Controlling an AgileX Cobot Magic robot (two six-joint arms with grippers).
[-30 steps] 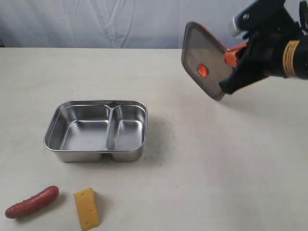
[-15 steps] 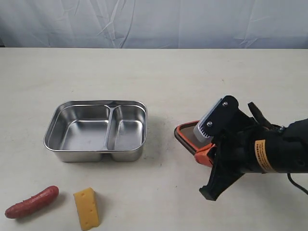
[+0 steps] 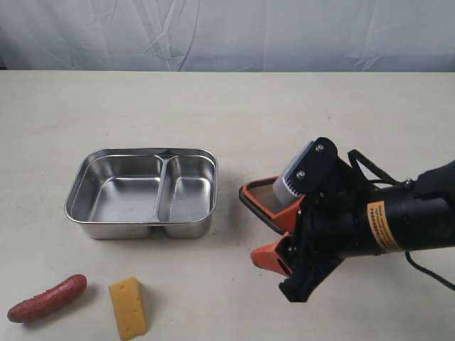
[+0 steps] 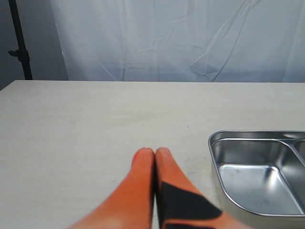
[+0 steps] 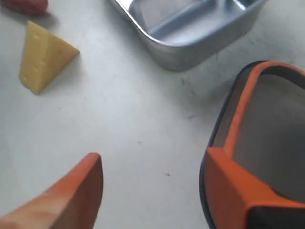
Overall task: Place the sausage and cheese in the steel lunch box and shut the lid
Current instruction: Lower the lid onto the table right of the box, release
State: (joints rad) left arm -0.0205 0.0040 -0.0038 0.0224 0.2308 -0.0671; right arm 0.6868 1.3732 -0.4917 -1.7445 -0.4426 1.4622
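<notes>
Hovering R pincer [image 3: 274, 238] part open at edge of lid [image 3: 261, 199], L pincer [image 4: 155, 155] clenched empty. Judging sausage [image 3: 48, 298] light, glossy, prob. slippery: gripping mid-length advised; cheese [image 3: 128, 307] by flat sides.

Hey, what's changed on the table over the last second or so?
The right end effector swung the lid down from mid-air onto the table to the right of the steel lunch box, then opened, apparently letting it go; the lid lies seal side up. The steel lunch box, the sausage and the cheese have not moved.
</notes>
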